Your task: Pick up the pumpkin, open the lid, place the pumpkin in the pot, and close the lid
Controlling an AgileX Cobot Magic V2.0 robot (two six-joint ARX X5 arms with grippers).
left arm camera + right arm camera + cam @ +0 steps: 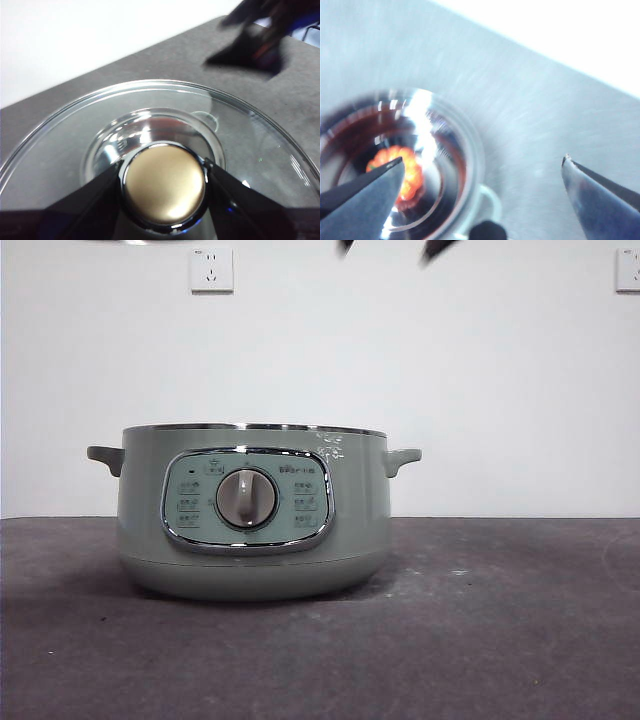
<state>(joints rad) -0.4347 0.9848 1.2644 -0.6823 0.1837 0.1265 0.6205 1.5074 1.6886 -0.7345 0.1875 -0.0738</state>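
The sage-green pot [250,510] stands on the dark table with no lid on it. In the right wrist view the small orange pumpkin [402,170] lies inside the pot [470,150]; the pot's wall hides it in the front view. My right gripper [483,160] is open and empty, up above the pot. My left gripper [164,170] is shut on the round knob [165,182] of the glass lid [65,145] and holds it over the table. The lid is out of the front view. Two black tips [436,248] show at the front view's top edge.
The dark grey table [500,620] stretches to the right of the pot. A white wall with sockets [211,269] stands behind. The other arm shows blurred in the left wrist view [255,45].
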